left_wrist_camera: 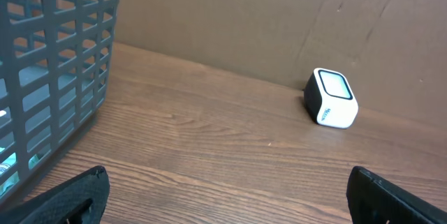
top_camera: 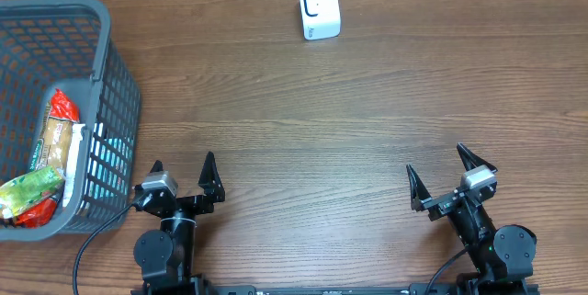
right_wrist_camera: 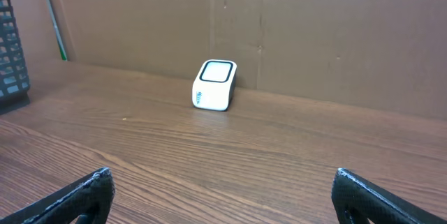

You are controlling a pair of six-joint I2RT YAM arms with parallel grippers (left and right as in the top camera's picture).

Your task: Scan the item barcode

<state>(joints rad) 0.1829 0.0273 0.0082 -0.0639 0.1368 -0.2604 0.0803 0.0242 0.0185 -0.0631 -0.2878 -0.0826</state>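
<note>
The left hand (top_camera: 184, 171) and right hand (top_camera: 439, 168) are resting spread and empty, so fetching a packet (top_camera: 55, 139) from the basket (top_camera: 110, 74) is probably coming first.

Bare counter (top_camera: 322, 130) spreads wide in front of the white scanner (top_camera: 319, 7) and on both sides of it. Well to the scanner's left, a tall grey basket (top_camera: 118, 111) blocks that edge. A cardboard wall (right_wrist_camera: 335, 28) stands just behind the scanner.
</note>
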